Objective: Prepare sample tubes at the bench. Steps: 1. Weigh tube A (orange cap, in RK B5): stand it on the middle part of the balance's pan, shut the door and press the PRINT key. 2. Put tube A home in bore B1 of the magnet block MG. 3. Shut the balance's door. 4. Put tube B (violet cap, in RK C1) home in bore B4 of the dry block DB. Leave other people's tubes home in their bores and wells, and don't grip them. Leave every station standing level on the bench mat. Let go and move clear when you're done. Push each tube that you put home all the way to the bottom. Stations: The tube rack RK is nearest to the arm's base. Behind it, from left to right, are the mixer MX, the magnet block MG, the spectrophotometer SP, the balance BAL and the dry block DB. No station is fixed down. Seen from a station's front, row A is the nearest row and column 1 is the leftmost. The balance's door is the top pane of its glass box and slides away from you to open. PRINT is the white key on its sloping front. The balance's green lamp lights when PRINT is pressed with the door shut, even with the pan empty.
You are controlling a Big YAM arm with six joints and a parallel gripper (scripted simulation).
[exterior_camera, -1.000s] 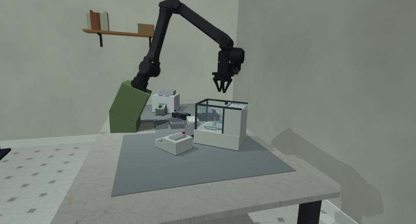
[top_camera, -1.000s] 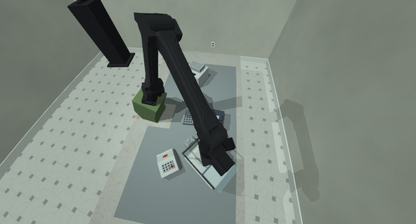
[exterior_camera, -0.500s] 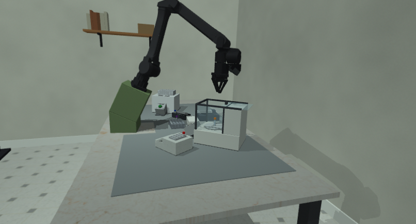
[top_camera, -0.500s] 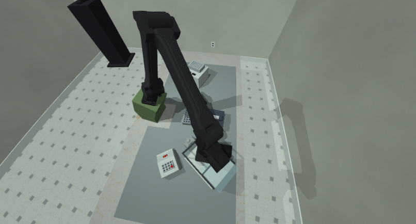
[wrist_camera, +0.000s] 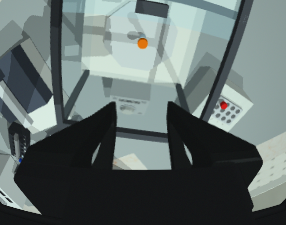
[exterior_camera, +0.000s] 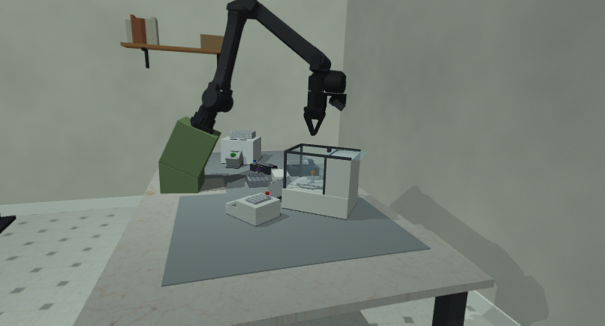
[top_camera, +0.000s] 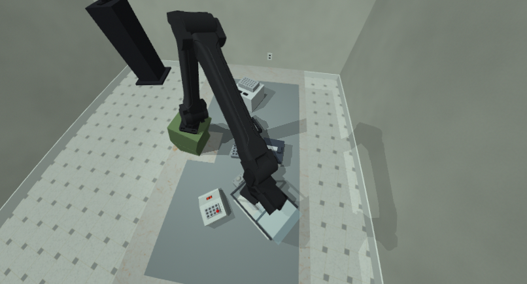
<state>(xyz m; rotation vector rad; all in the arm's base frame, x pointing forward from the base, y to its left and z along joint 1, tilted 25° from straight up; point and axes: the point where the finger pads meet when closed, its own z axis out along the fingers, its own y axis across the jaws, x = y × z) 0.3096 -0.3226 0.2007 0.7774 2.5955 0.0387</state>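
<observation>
Tube A (exterior_camera: pixel 312 177) (wrist_camera: pixel 142 43) with its orange cap stands upright on the pan (wrist_camera: pixel 119 54) inside the balance (exterior_camera: pixel 313 203) (wrist_camera: pixel 56 59). The balance's door (exterior_camera: pixel 362 154) is slid back, with its pane jutting out past the rear. My gripper (exterior_camera: pixel 313 133) (wrist_camera: pixel 141 109) is partly open and empty, above the glass box. The balance's sloping front (wrist_camera: pixel 128 105) shows between the fingertips; its lamp cannot be made out. Tube B's violet cap (exterior_camera: pixel 256 170) shows small at the rack (exterior_camera: pixel 258 179). The dry block (top_camera: pixel 217 195) (exterior_camera: pixel 241 209) stands beside the balance and holds a red-capped tube (top_camera: pixel 217 211) (exterior_camera: pixel 266 192) (wrist_camera: pixel 223 105).
The magnet block (exterior_camera: pixel 262 167) is black and has a blue-capped tube (exterior_camera: pixel 254 161) near it. The white mixer (top_camera: pixel 254 97) (exterior_camera: pixel 241 148) stands farther off, with a small green light on its front. The dark spectrophotometer (top_camera: pixel 280 145) is partly behind the arm.
</observation>
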